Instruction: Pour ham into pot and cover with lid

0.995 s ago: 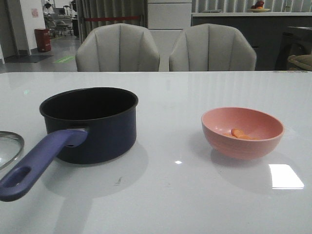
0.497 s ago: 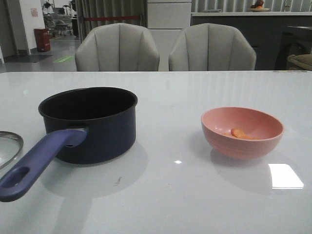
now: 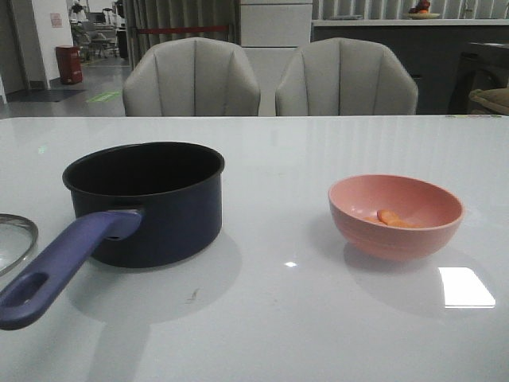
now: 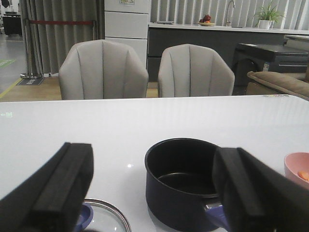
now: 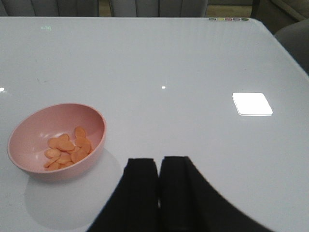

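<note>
Black left gripper (image 4: 152, 193) fingers wide apart; right gripper (image 5: 158, 181) fingers together.

White table (image 3: 278, 318), glossy, with a bright rectangular reflection near the right front. Pot (image 3: 151, 199) stands upright left of centre, dark navy outside, black inside, nothing visible in it. Its purple-blue handle (image 3: 60, 267) runs toward the near left edge, hole at the end. Lid (image 3: 14, 239) lies flat at the far left, mostly cut off by the frame, just beside the handle. Pink bowl (image 3: 395, 215) sits well apart to the right, with ham (image 3: 391, 217) slices inside. Two grey chairs (image 3: 270, 79) behind the table.
</note>
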You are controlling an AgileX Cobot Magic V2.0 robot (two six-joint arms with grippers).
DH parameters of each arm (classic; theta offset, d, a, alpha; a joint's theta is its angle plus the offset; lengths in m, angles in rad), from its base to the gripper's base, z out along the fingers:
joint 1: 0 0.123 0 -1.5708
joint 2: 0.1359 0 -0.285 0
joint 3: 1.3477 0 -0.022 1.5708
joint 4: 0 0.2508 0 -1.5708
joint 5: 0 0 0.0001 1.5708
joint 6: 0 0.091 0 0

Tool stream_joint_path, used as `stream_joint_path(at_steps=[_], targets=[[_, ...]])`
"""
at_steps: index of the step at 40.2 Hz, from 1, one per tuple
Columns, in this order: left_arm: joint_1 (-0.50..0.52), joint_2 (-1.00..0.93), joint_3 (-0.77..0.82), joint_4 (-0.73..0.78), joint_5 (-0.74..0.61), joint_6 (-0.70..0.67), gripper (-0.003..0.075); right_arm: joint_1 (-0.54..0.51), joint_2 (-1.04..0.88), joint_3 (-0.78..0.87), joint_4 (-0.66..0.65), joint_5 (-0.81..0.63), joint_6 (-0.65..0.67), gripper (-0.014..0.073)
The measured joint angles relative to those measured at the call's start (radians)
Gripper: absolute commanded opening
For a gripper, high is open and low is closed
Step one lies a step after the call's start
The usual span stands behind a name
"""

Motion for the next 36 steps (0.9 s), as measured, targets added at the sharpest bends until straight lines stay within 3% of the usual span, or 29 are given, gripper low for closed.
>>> stream_joint_path(at_steps=[6, 16, 26, 36], targets=[[0.000, 0.000, 0.000, 0.000, 0.000, 0.000, 0.0551, 0.000, 0.144, -0.060, 0.010, 0.043, 0.000, 0.0176], [0.000, 0.000, 0.000, 0.000, 0.000, 0.000, 0.0551, 0.000, 0.483, -0.252, 0.051, 0.108, 0.000, 0.0456], [0.000, 0.000, 0.000, 0.000, 0.000, 0.000, 0.0551, 0.000, 0.808, -0.445, 0.088, 0.176, 0.000, 0.0460], [0.000, 0.000, 0.000, 0.000, 0.000, 0.000, 0.0551, 0.074, 1.068, -0.629, 0.100, 0.240, -0.005, 0.0460]])
